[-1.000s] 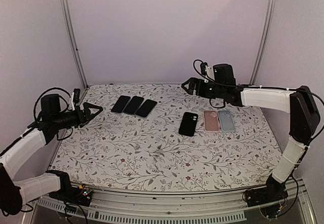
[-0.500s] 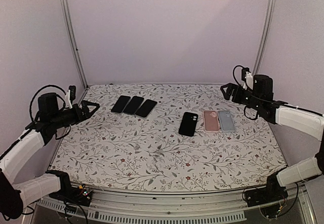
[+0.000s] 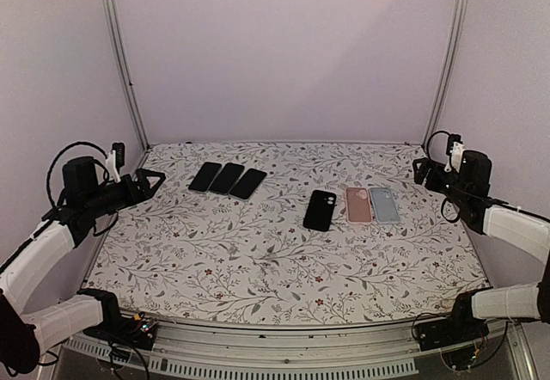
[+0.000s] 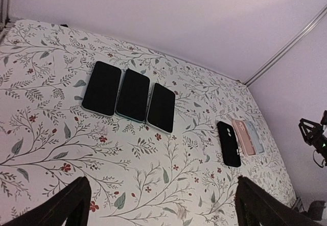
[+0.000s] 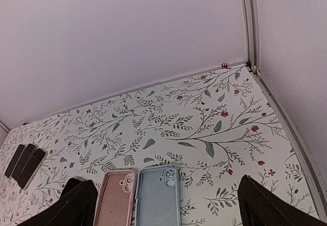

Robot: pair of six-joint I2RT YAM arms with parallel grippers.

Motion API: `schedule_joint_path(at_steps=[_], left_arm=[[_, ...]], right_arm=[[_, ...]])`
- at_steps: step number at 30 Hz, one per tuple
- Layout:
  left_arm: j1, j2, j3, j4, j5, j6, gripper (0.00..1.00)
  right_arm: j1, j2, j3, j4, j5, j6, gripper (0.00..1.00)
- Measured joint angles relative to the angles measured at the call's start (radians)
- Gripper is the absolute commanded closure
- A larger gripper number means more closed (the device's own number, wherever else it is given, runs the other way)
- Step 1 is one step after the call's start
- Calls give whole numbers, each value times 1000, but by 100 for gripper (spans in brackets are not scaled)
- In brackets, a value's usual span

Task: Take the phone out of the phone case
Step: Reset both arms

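- The surface [image 3: 258, 268], a floral-patterned cloth, fills the middle of the top view, and everything on it lies flat in its upper half
- The left end effector [image 3: 152, 180] hangs at the left edge of the frame, over the surface's far-left corner and pointed inward; in its wrist view the fingers [image 4: 69, 205] sit in the two bottom corners, spread wide with nothing between them
- The right end effector [image 3: 421, 171] hangs at the right edge, well apart from every object; it too is wide open and empty
- Three black phones [image 3: 227, 179] lie side by side in a slanted row, upper left of centre, with no cases on them
- The black phone case [image 3: 320, 210] lies just right of centre, open side up, with its camera cut-out at the far end; whether a phone sits inside it cannot be told
- The pink case [image 3: 358, 205] and the blue case [image 3: 384, 205] lie side by side just to its right and look empty
- No grasp is in hand, so this reads as a pause between items or the end of the job; if the black phone case is still loaded, the next move calls for one arm to come down and pin it while the other works the phone free at a corner
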Motion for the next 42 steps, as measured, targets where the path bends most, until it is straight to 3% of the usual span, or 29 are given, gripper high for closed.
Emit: schedule_joint_path(at_steps=[22, 32, 42], left_arm=[[0, -19, 0, -3, -62, 37, 1], [0, -15, -1, 7, -79, 35, 1], [0, -12, -71, 93, -200, 19, 1]], right_arm=[[-131, 8, -278, 400, 74, -134, 1], [-131, 134, -307, 611, 10, -161, 1], [-131, 226, -323, 771, -9, -204, 1]])
